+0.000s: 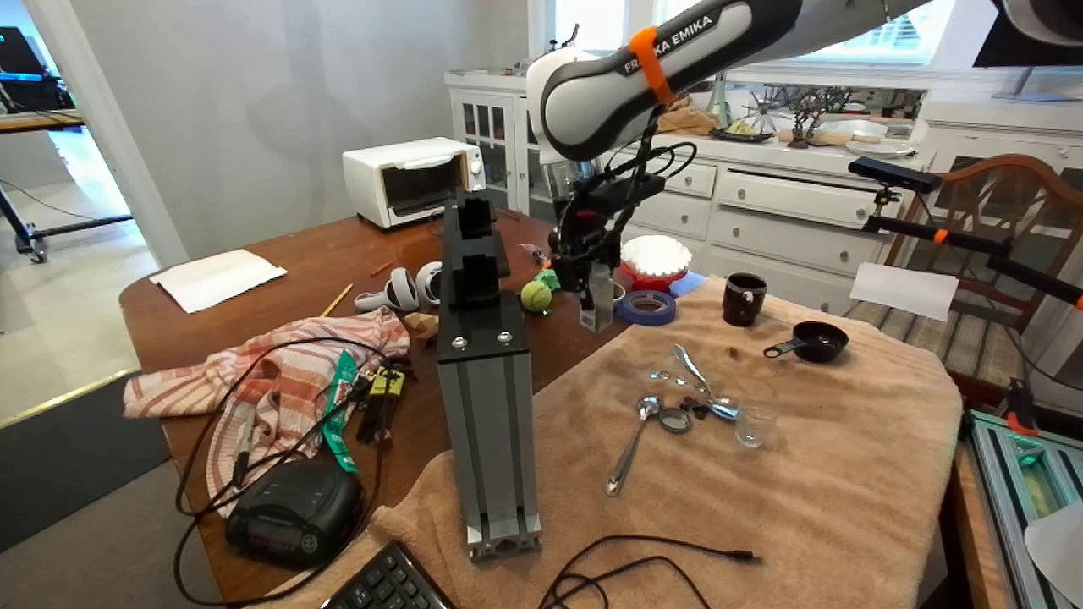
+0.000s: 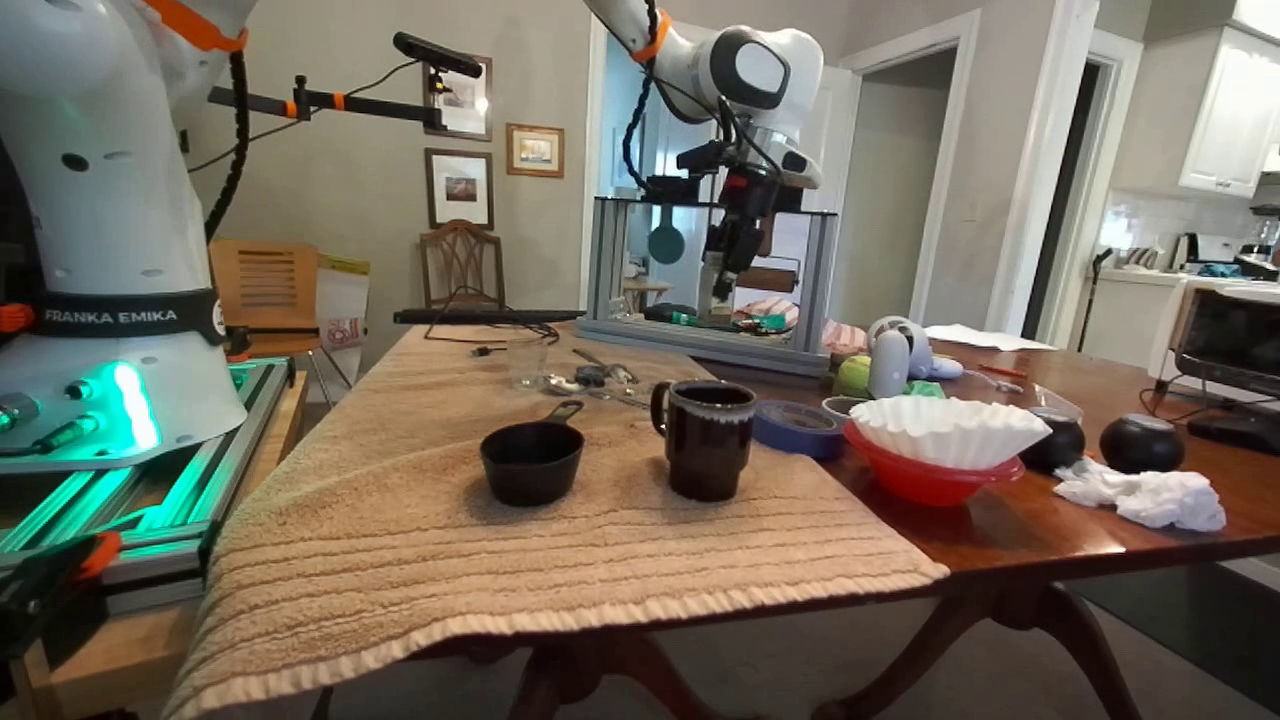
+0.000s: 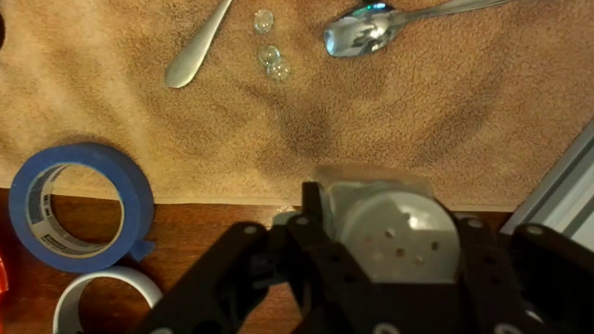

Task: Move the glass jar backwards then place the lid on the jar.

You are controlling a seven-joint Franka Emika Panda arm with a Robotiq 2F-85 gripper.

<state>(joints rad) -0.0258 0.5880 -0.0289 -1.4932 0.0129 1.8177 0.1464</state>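
A small, short clear glass jar (image 1: 751, 430) stands on the tan towel near the spoons; it also shows in an exterior view (image 2: 527, 364). My gripper (image 1: 585, 283), also in an exterior view (image 2: 728, 272), is shut on a taller clear container (image 1: 597, 306). The wrist view shows the container's round white perforated top (image 3: 399, 250) between the fingers (image 3: 385, 213). The container hangs upright or nearly so above the wooden table by the towel's edge. A dark round ring or disc (image 1: 675, 420) lies by the spoons; I cannot tell whether it is a lid.
Blue tape (image 3: 134, 185) and a white ring (image 3: 132, 276) lie beside the gripper. A metal-framed rack (image 1: 491, 423) stands close by. A black mug (image 1: 744, 300), a black measuring cup (image 1: 821, 342) and a red bowl with white paper filters (image 2: 940, 435) are nearby.
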